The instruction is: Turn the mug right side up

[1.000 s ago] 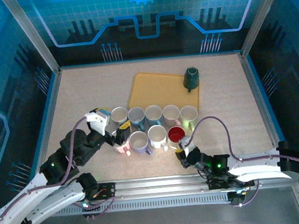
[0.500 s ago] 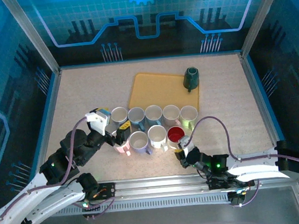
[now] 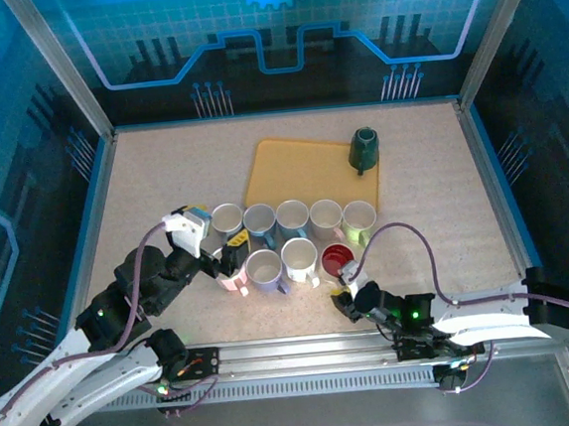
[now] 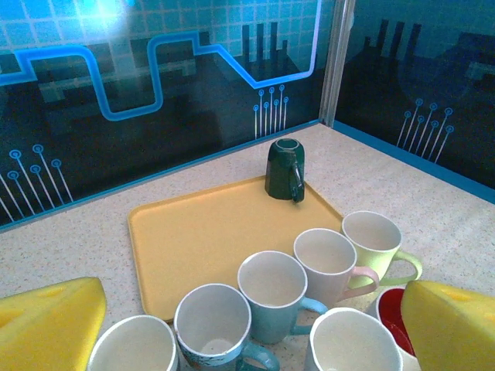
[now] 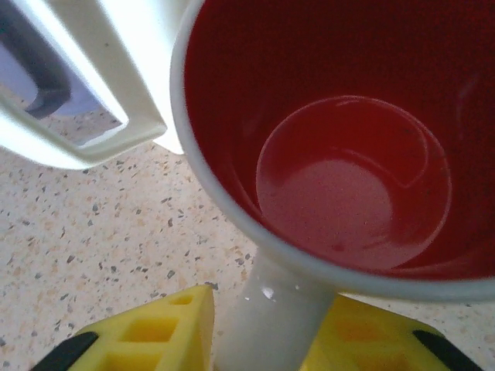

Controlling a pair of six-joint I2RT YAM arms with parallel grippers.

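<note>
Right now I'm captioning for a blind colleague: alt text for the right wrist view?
A red-lined mug stands upright, seen from above, its pale handle between the right gripper's yellow fingers. A white mug shows upper left.

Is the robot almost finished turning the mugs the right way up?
Done: the red mug stands mouth-up among the other upright mugs. In hand: the right tool straddles its handle, though I can't tell if it is gripping. The left tool is open and empty. Left: the green mug on the tray looks upside down.
</note>
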